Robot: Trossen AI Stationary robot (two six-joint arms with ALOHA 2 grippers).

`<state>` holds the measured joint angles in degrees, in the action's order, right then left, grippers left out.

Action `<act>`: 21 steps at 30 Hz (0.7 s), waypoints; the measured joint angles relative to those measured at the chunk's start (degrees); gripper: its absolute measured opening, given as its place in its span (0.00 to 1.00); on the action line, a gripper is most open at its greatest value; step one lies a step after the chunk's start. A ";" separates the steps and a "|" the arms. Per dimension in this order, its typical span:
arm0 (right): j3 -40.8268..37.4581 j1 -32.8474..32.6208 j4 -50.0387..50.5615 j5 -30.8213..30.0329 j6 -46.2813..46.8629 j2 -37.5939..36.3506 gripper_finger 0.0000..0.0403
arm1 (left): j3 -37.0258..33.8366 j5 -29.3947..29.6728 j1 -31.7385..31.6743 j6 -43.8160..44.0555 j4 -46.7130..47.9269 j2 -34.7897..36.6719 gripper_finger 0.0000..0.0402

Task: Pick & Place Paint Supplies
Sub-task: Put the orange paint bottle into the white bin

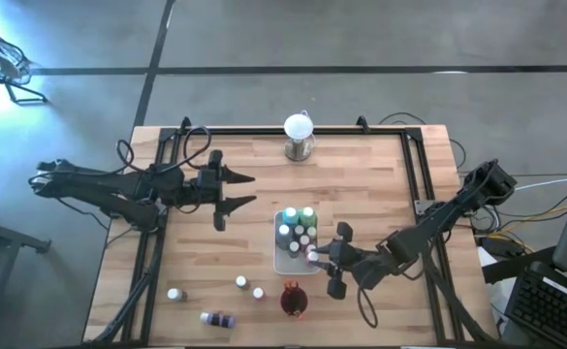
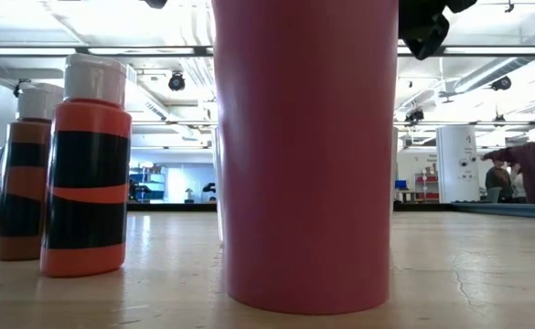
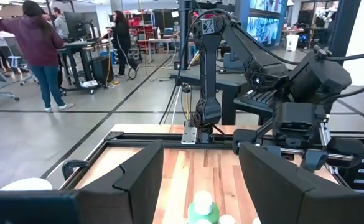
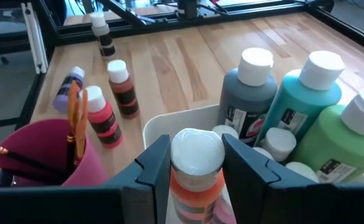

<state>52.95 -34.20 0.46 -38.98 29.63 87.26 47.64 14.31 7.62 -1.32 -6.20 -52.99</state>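
— Where was the bottle relative to the right gripper (image 4: 197, 163)?

— An orange, white-capped paint bottle (image 4: 196, 165) stood pinched between its two fingers, at the near edge of the white tray (image 1: 281, 262), apparently just above it, though the overhead view was too small to be sure.

— And the other supplies?

— More bottles (image 4: 306, 102) stood in the tray; three others (image 4: 102, 116) and a purple one lying down (image 4: 68, 89) were on the table (image 1: 244, 155) beside the dark red cup (image 4: 42, 152) holding brushes (image 4: 76, 121).

— The left gripper (image 1: 230, 191)?

— Fingers spread, holding nothing, well apart from the tray.

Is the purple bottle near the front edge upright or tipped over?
Tipped: the purple bottle lies on its side on the table.
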 joint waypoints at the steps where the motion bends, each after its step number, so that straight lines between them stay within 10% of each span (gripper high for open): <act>1: -0.08 -0.01 -0.11 0.02 0.00 0.01 0.27 | 0.00 0.21 0.00 0.00 0.00 0.00 0.54; 21: -7.62 -0.01 -10.12 0.42 2.33 0.03 0.27 | 0.00 0.67 -0.02 -0.37 0.00 0.00 0.54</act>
<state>45.34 -34.22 -9.66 -38.57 31.96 87.29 47.64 14.98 7.60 -1.69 -6.20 -52.99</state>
